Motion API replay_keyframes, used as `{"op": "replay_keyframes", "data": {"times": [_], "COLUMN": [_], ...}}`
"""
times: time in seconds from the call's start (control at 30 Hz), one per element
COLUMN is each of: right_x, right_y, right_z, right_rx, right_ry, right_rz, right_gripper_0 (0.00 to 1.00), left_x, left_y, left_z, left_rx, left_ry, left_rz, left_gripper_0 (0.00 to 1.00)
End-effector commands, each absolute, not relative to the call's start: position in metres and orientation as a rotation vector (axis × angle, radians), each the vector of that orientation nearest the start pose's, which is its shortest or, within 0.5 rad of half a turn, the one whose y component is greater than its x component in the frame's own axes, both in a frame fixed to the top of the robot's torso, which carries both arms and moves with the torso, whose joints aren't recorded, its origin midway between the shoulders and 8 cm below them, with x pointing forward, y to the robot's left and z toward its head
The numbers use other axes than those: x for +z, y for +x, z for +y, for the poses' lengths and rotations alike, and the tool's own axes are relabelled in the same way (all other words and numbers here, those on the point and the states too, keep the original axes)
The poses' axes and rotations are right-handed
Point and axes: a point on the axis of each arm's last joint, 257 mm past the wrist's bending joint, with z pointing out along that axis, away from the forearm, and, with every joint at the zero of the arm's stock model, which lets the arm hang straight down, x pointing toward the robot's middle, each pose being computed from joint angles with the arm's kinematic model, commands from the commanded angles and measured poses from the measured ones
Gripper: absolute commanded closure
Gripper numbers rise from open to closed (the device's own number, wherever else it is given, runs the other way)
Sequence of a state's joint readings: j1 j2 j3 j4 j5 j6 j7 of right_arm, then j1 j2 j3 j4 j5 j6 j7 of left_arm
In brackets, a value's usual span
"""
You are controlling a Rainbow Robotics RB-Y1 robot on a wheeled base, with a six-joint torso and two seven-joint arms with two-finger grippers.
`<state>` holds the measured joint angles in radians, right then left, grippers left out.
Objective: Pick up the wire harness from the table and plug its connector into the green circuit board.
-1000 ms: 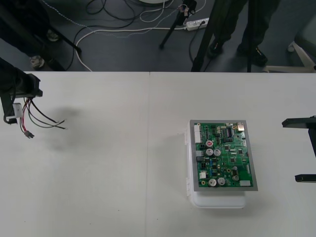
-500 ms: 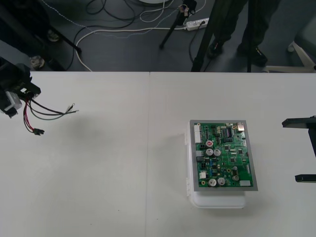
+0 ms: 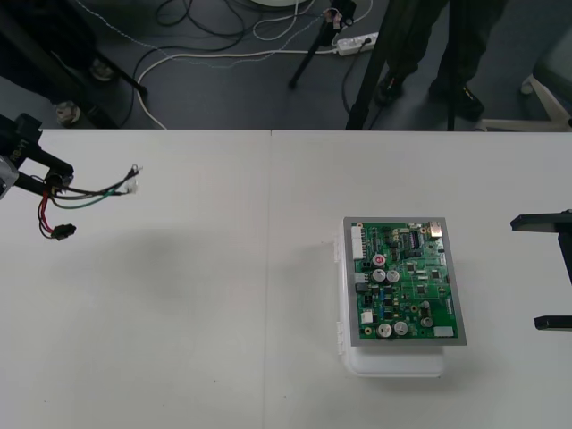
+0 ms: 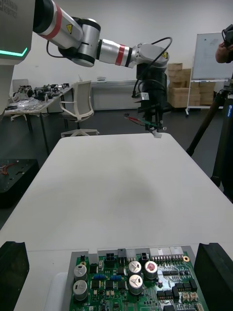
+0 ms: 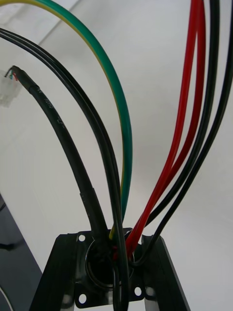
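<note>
Fingers (image 5: 48, 282) of the left gripper (image 3: 37, 175) clamp the round flanged metal socket (image 5: 108, 262) of the red, black and green wire harness (image 3: 89, 191), held above the light table (image 3: 223, 313) far left of the green circuit board (image 3: 404, 281). Right gripper (image 3: 547, 273) fingers stand spread just right of it.

Wide free table (image 3: 223, 313) lies between the wire harness (image 3: 89, 192) and the green circuit board (image 3: 407, 281); the board stands raised.
</note>
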<state>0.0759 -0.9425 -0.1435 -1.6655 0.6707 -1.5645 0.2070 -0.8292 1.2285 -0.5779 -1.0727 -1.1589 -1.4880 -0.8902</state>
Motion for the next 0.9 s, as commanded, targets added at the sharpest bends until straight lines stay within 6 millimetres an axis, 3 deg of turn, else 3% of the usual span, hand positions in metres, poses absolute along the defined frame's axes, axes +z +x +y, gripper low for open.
{"op": "replay_keyframes", "data": {"times": [0.03,0.37,0.57,0.9], "right_x": [-0.084,-0.083,-0.083,-0.084], "right_y": [0.271,0.271,0.271,0.271], "right_z": [-0.224,-0.224,-0.224,-0.224], "right_rx": [0.924,0.922,0.924,0.927], "right_ry": [-1.403,-1.403,-1.402,-1.401], "right_rz": [1.016,1.016,1.018,1.026], "right_gripper_0": [0.00,0.00,0.00,0.00], "left_x": [-0.128,-0.140,-0.149,-0.148], "left_y": [0.424,0.385,0.359,0.309], "left_z": [0.353,0.323,0.288,0.213], "left_rx": [-0.142,-0.274,-0.409,-0.645], "left_ry": [2.250,2.039,1.939,1.864], "left_rz": [1.021,1.120,1.169,1.198], "left_gripper_0": [1.00,1.00,1.00,1.00]}}
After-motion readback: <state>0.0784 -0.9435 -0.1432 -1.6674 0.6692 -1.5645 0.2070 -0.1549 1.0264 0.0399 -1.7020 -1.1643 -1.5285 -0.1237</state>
